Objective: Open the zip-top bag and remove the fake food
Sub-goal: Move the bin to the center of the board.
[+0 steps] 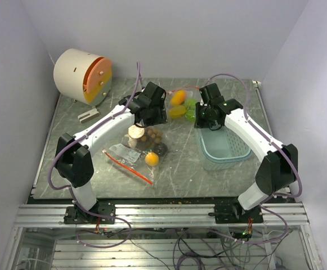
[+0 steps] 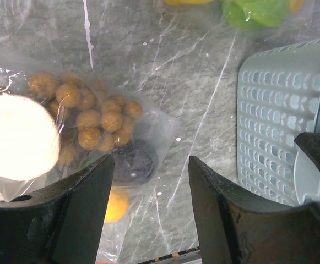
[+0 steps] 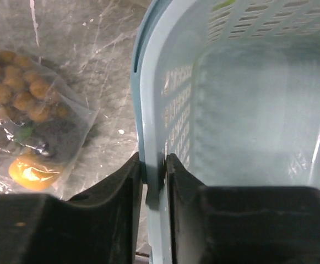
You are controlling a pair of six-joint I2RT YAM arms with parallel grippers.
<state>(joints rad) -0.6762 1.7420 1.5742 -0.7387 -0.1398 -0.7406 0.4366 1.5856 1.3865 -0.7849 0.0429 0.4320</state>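
Left wrist view: my left pincer (image 2: pixel 150 187) is spread wide over the zip-top bag (image 2: pixel 157 124), centre-left of frame. Thin, crinkly, prob slippery, so I'd grab the stiffer red zip strip (image 1: pixel 128 167). The fake food (image 2: pixel 96 115) inside looks light. My right pincer (image 3: pixel 155 165) is clamped on the basket (image 3: pixel 148 82) wall.

Nothing readable showed up in any of the three views (and I looked hard). The zip-top bag (image 1: pixel 124 153) was clear plastic with a white label patch too blurry to read, the teal basket (image 1: pixel 226 161) had no label or brand, and the cream-and-orange drum (image 1: pixel 76 73) at the back of the surface carried no numbers or signs.
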